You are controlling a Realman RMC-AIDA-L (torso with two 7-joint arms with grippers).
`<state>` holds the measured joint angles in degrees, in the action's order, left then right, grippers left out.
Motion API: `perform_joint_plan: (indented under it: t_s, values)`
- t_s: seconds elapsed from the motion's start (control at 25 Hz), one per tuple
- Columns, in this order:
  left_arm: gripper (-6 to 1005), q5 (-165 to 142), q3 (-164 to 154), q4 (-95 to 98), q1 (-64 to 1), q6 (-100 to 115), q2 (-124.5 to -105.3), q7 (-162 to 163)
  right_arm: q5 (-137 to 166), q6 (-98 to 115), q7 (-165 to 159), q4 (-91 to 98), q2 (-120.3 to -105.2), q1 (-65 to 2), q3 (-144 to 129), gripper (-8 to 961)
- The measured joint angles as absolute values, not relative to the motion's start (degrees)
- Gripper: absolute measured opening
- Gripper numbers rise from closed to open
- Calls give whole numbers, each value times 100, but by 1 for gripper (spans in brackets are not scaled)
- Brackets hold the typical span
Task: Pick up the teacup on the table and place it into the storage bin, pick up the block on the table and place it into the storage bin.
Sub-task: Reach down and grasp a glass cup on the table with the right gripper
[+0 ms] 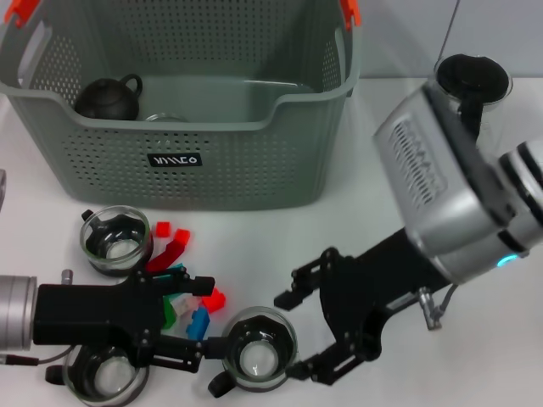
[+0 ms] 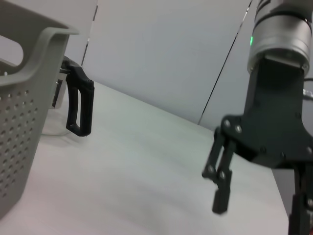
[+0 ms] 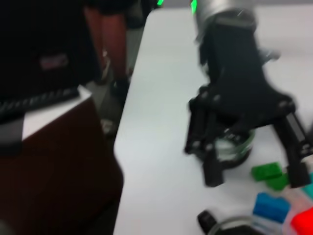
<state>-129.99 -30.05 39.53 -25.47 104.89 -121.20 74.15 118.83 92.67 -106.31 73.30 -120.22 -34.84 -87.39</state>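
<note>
The grey-green storage bin [image 1: 195, 161] stands at the back, with a dark teapot [image 1: 109, 97] inside. Three glass teacups are on the table: one [image 1: 116, 240] before the bin, one [image 1: 105, 374] at the front left, and one [image 1: 258, 348] at the front middle. Red [image 1: 172, 248], blue [image 1: 198, 321] and green [image 1: 170, 312] blocks lie in a loose pile. My left gripper [image 1: 191, 320] is open over the pile's near side. My right gripper [image 1: 297, 333] is open just right of the middle teacup, holding nothing. The right wrist view shows the left gripper [image 3: 254, 175] open above green [image 3: 267, 172] and blue [image 3: 272, 206] blocks.
A glass pitcher with a black lid [image 1: 472, 78] stands at the back right; its black handle [image 2: 79, 108] shows beside the bin wall [image 2: 22, 103] in the left wrist view. Bare white table lies between the bin and the right arm.
</note>
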Motion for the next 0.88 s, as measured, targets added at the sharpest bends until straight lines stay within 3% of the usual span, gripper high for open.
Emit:
perform_joint_plan:
  t_s: [0.36,0.88]
  values:
    - [947,-12954,-3006,3909,-2549,10460,-12152,7409,12113,8822,-10649,6888,-12039,-3949,-9698,809]
    - [948,-12937,-3006,3893,-2549,10449,-12155,7427,12336,7519,-10669,6843,-12073,-4000,-11021,805]
